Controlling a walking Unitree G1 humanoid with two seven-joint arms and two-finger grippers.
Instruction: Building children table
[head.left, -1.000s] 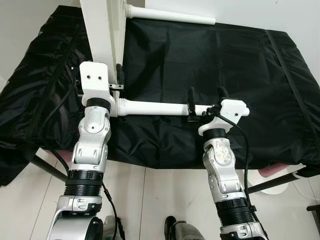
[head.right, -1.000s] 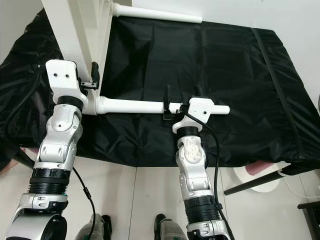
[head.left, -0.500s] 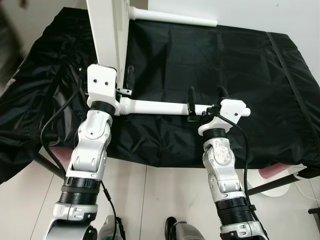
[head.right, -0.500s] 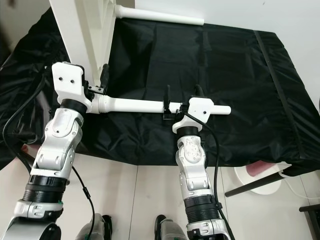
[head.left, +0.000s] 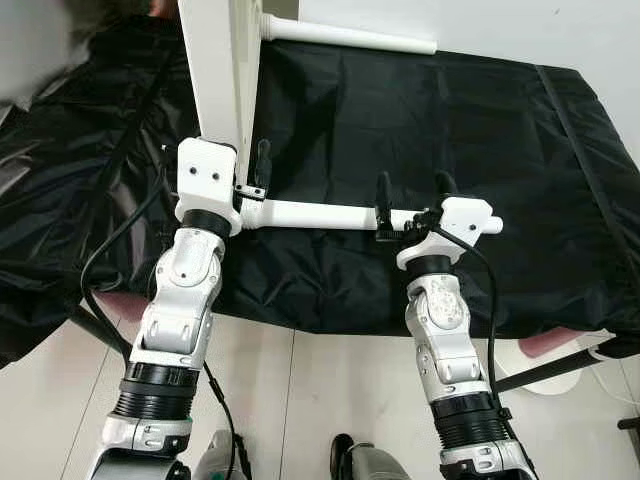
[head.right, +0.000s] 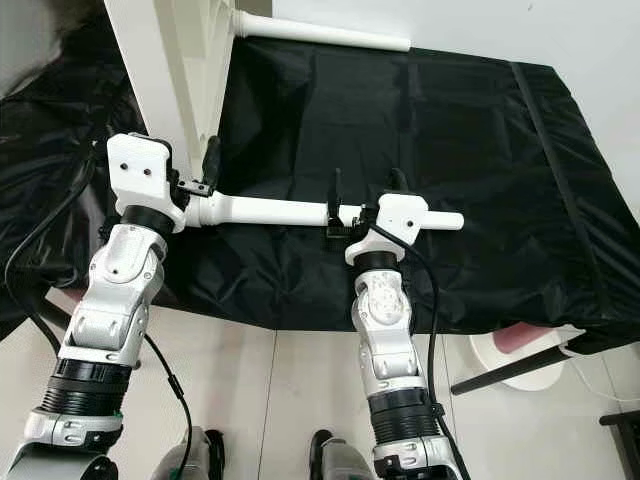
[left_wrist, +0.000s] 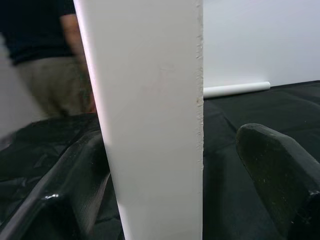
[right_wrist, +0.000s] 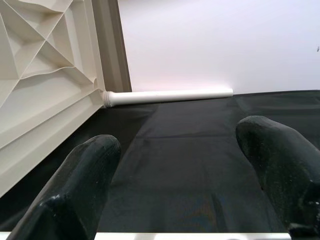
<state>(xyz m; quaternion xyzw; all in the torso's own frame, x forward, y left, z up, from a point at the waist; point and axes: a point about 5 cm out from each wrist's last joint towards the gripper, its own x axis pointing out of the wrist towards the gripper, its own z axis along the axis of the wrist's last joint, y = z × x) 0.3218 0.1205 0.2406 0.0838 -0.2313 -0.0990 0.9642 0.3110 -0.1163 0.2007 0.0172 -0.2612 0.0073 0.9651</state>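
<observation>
White plastic tabletop (head.left: 222, 70) upright on edge on black cloth-covered bench (head.left: 450, 110), left gripper (head.left: 250, 172) fingers astride its rim; near white tube leg (head.left: 310, 213) runs sideways, socket-end left, right gripper (head.left: 412, 192) open above it near free end

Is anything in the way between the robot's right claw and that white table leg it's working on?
Nothing visible. The right gripper is already at the near table leg, its open fingers passing over it above the black cloth.

Smooth white plastic tabletop (head.left: 222, 70), glossy legs (head.left: 320, 214), wrinkled black cloth (head.left: 420, 120)
</observation>
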